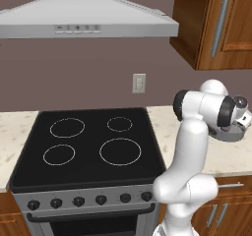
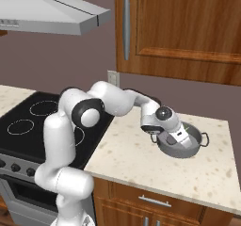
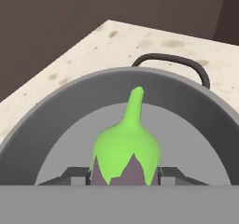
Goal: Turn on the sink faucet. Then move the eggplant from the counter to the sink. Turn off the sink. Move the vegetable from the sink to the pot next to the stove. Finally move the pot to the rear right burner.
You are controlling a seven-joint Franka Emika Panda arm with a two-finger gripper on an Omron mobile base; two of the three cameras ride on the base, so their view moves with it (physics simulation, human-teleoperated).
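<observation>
the claw [image 3: 123,174] is clenched on the eggplant [image 3: 126,146], holding it inside the pot [image 2: 181,147], which sits on the desk [image 2: 141,159] near its back right corner.

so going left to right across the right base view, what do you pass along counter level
stove → robot arm → gripper shut on the eggplant, down inside the pot → bare counter at the right end
</observation>
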